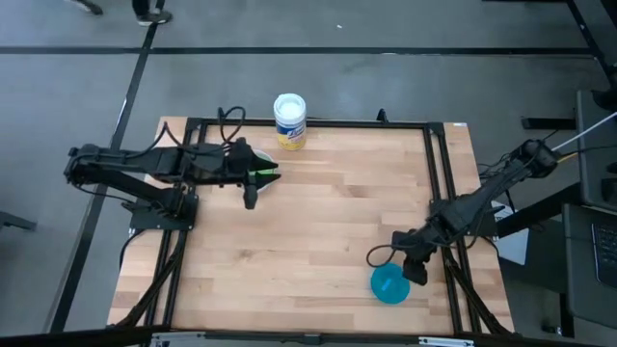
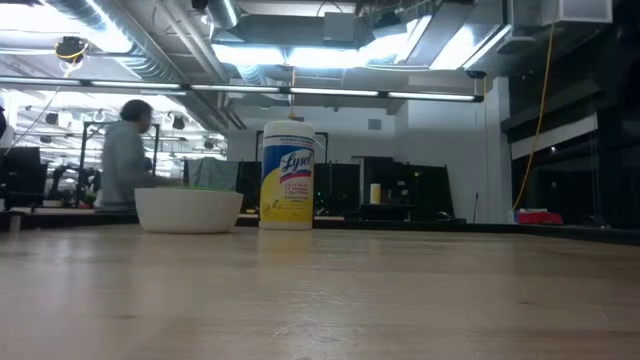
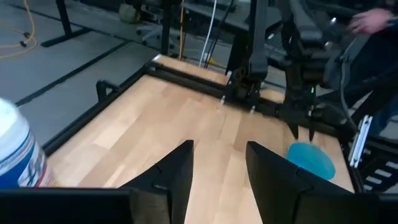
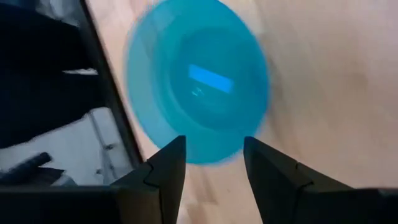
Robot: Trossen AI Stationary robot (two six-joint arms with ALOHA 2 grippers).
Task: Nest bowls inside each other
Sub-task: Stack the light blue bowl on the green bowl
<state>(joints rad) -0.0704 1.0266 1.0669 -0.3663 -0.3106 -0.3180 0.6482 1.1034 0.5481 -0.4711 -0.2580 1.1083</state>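
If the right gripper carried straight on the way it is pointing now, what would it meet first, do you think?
Most likely the teal bowl: the right gripper is open and points down at it, the near rim showing between its fingers. How far above it hangs is unclear.

Both arms are dark, near-black builds of slim jointed links, and black cables loop loosely off them beside the wooden table (image 1: 318, 222). The left gripper (image 3: 217, 180) ends in two broad, flat, matte black fingers with angled inner edges that taper toward the tips, and a small green light shows on the other arm. The right gripper (image 4: 211, 163) has the same pair of wedge-shaped black fingers, with stepped, faceted bases.
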